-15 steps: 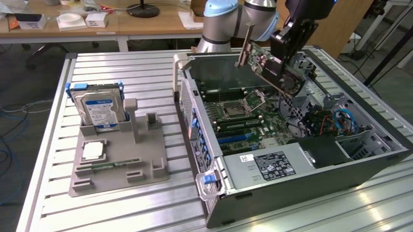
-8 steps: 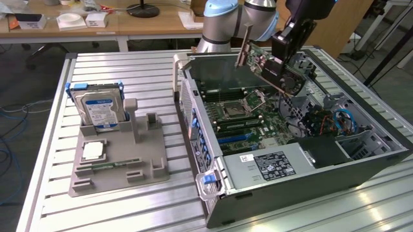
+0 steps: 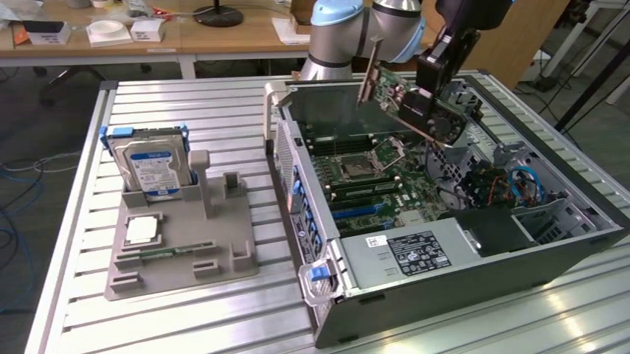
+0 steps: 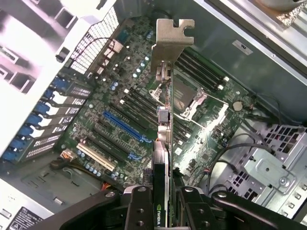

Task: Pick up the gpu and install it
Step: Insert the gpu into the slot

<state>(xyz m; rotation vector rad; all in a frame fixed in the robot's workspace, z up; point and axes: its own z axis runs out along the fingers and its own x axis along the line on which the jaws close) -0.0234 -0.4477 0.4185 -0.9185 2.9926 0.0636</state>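
Observation:
The gpu [image 3: 414,99], a dark circuit card with a silver bracket [image 3: 370,74] at one end, hangs tilted in the air above the open computer case [image 3: 551,254]. My gripper [image 3: 433,92] is shut on the card's body. In the wrist view the gpu [image 4: 164,143] is seen edge-on between my fingers [image 4: 139,206], its bracket [image 4: 171,40] pointing away from the camera. Below it lies the motherboard [image 4: 206,139] with a blue expansion slot [image 4: 125,128] and a cream-coloured slot [image 4: 96,157]. The card hangs clear of the board.
A grey holder tray [image 3: 182,254] on the slatted table at the exterior view's left holds an upright silver hard drive [image 3: 153,166], a processor chip [image 3: 143,230] and a memory stick [image 3: 162,254]. Inside the case are a power supply [image 3: 414,251], cables [image 3: 512,184] and blue slot latches [image 4: 29,129].

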